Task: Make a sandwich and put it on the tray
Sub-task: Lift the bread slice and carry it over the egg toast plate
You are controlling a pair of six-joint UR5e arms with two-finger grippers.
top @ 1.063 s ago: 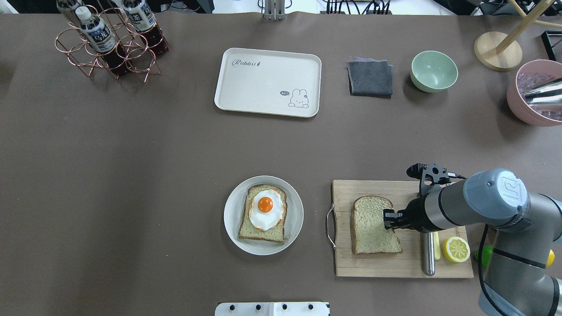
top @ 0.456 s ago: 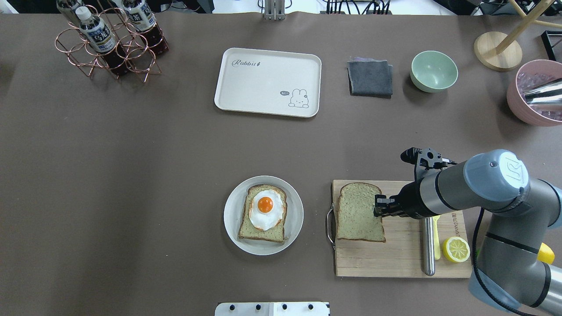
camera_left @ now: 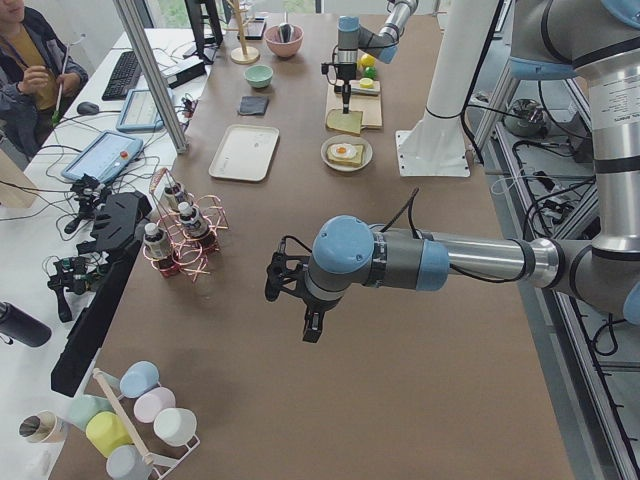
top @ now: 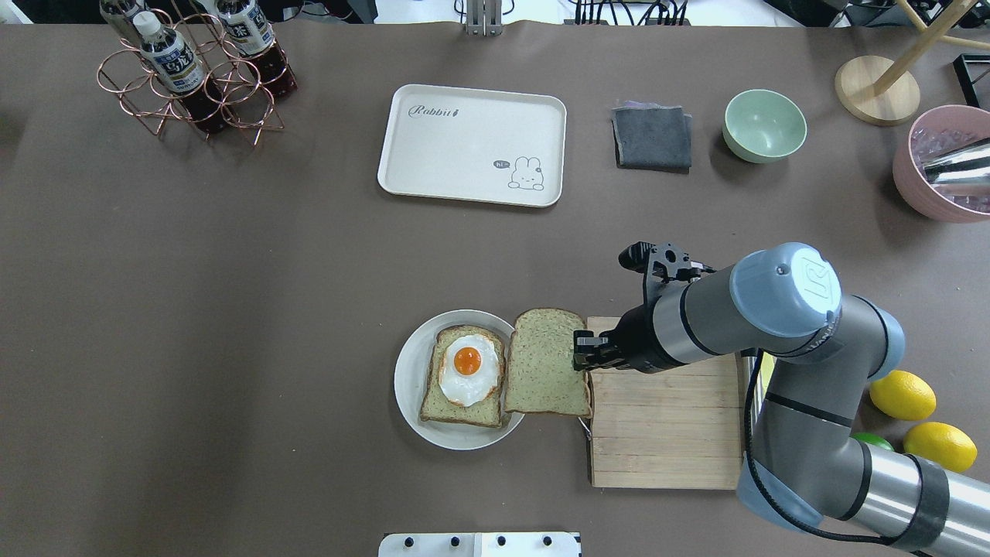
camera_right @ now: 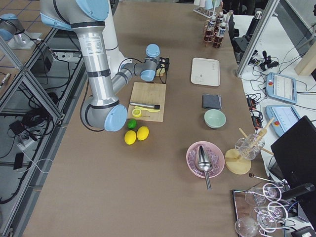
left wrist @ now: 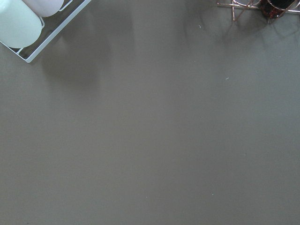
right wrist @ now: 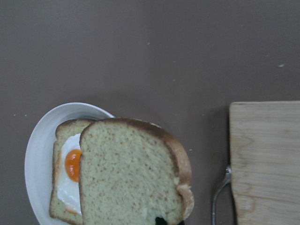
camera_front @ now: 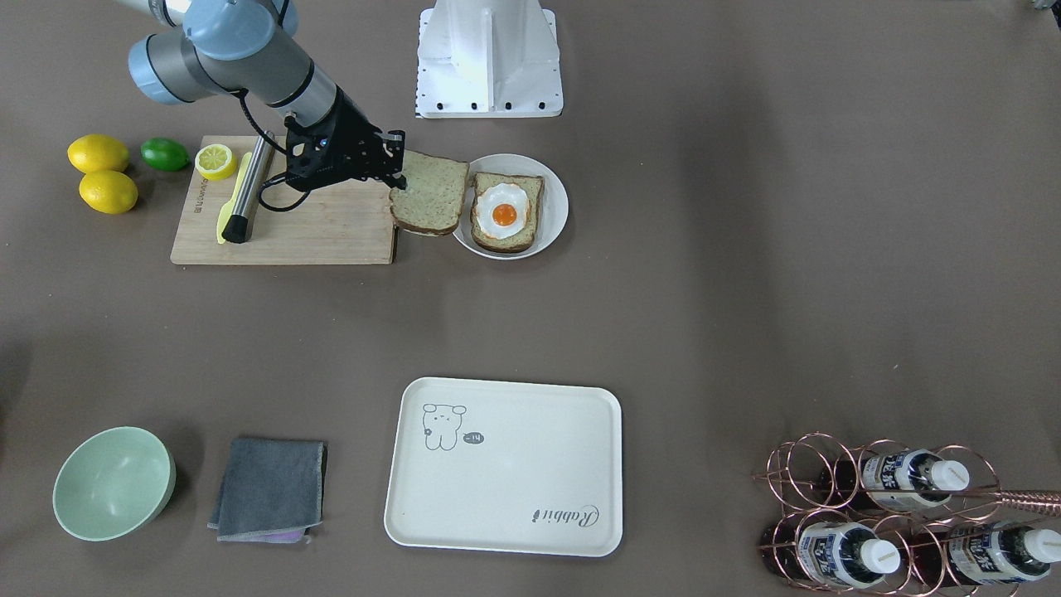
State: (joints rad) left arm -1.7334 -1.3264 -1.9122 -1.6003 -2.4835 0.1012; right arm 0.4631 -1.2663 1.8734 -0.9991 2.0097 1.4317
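Tray [top: 464, 155]: sitting at the far side, well apart from the food.
Plate [top: 406, 379]: holding lower slice [top: 433, 406] topped with egg [top: 466, 371], near cutting board [top: 665, 433].
Upper slice [top: 541, 363]: hanging over the plate's edge.
Right gripper [top: 582, 357]: clamping jaws tightly on upper slice's edge.
Left gripper [camera_left: 274, 284]: hovering far off; cannot tell its opening.

Table cover [top: 232, 309] was matt brown, smooth, paper-like. Cutting board [top: 665, 433] was bare wood, grain visible, matt; its handle [right wrist: 215, 201] thin shiny metal. Plate [top: 406, 387] looked white, smooth, glossy. Tray [top: 464, 155] was cream, smooth, satin. Bread slice [top: 545, 363] in right gripper [top: 580, 360] showed rough porous crumb, smoother dark crust. Egg yolk [top: 467, 360] looked glossy. Cloth [top: 652, 138] was grey fabric, matt. Bottle rack [top: 193, 93] was shiny copper-coloured wire. Right arm [top: 781, 286] had satin grey metal tubes, matt blue-grey caps.
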